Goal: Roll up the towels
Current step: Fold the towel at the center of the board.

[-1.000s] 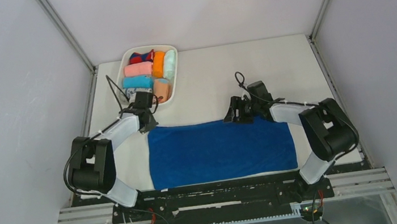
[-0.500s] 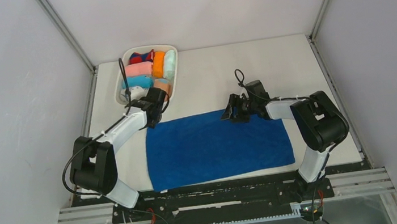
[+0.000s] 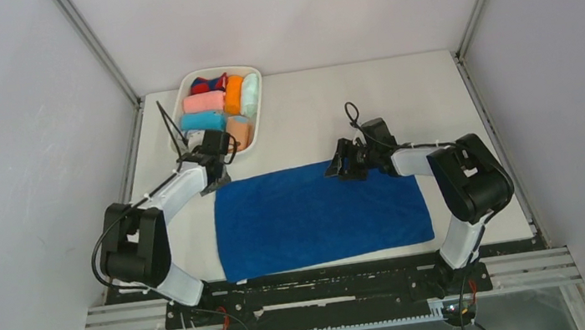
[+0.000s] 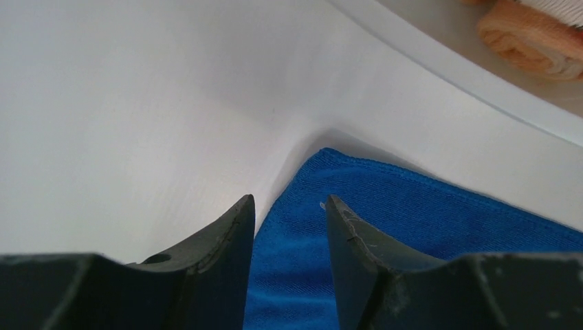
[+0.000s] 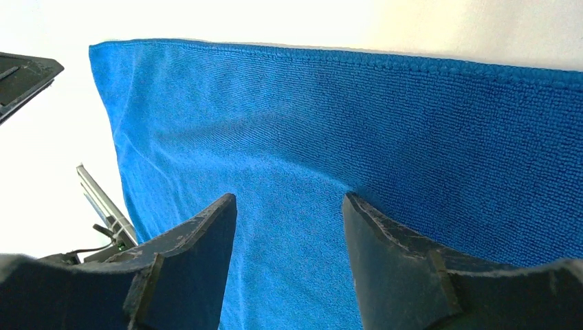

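1. Your left gripper point(image 4: 289, 201) is hovering low over the table point(image 3: 333, 109) with its jaws parted by a narrow gap and gripping nothing. The far-left corner of the royal-blue towel point(image 4: 412, 220) is showing between its fingertips.
2. Your right gripper point(image 5: 289, 198) is standing wider open and is also empty. It is hanging over the same towel just inside its far edge, right of the middle. You cannot tell from these views whether its tips are touching the cloth.
3. That blue towel is lying spread flat across the near half of the table, between your two arms, with its long side running left to right.
4. The peach-orange towel point(image 3: 239, 129) is sitting rolled in the near right corner of the white tray point(image 3: 218, 70), just beyond your left gripper.
5. Beside it in the tray, a pink roll point(image 3: 204, 102), a light-blue roll point(image 3: 201, 121), an orange roll point(image 3: 234, 94), a mint roll point(image 3: 250, 94) and a red-and-blue printed roll point(image 3: 207, 83) are lying packed together.
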Controlling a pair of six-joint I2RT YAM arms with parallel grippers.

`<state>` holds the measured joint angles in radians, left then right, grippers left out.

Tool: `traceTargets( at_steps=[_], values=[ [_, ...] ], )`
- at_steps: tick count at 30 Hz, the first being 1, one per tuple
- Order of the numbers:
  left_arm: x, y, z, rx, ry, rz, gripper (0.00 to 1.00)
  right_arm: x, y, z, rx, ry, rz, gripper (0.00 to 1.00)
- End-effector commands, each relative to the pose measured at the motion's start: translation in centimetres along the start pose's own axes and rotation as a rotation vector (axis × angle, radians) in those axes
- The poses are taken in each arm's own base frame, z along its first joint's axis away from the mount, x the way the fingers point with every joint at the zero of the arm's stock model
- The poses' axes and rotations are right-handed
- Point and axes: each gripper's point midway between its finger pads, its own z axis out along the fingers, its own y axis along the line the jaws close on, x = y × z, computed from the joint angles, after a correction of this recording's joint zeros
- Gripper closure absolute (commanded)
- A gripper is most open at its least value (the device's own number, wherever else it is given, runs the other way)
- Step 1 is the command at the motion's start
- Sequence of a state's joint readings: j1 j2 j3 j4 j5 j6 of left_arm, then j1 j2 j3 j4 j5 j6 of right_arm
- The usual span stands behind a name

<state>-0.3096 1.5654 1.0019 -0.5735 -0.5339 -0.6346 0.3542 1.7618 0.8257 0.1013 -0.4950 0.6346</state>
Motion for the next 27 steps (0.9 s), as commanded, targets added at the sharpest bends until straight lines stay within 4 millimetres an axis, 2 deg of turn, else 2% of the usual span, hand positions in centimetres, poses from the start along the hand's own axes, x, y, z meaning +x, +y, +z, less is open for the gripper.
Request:
traceTargets(
  at_steps=[1,7,17,23,27],
  values=[
    [1.1,-1.2,0.8,0.073,0.045,-0.008,0.52,2.4,-3.9,-0.6,0.151,0.064,0.012,0.41],
    [2.5,-1.6,2.5,0.123,0.118,-0.05,0.52,3.6,-4.9,-1.1,0.182,0.094,0.002,0.41],
    [2.2,-1.3,2.9,0.114,0.126,-0.043,0.56,4.5,-6.8,-2.1,0.227,0.107,0.019,0.42],
    [2.0,-2.2,2.8,0.157,0.134,-0.032,0.58,4.4,-6.7,-2.3,0.216,0.103,0.02,0.42],
    [1.4,-2.6,2.9,0.16,0.128,-0.029,0.64,4.4,-6.6,-2.3,0.209,0.104,0.018,0.42]
  ],
)
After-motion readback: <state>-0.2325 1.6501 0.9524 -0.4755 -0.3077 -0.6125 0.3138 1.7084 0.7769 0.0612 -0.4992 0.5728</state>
